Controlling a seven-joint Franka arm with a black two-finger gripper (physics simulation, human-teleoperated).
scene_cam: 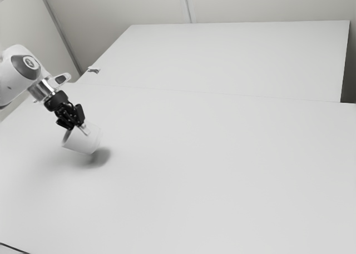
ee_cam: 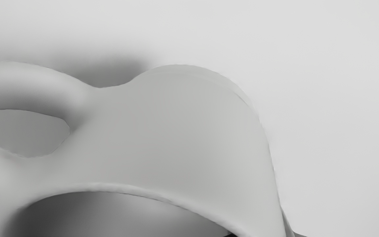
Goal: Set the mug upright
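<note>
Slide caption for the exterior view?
Gripper holds the white mug tilted over the table, mouth facing the exterior view's left.

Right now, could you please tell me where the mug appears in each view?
Exterior view: the mug is toward the exterior view's left, tilted, at the end of the gripper.
Wrist view: it is close to the camera, with its handle and rim showing.
Shared landmark: the dark shadow on the table, near the mug in both views.
</note>
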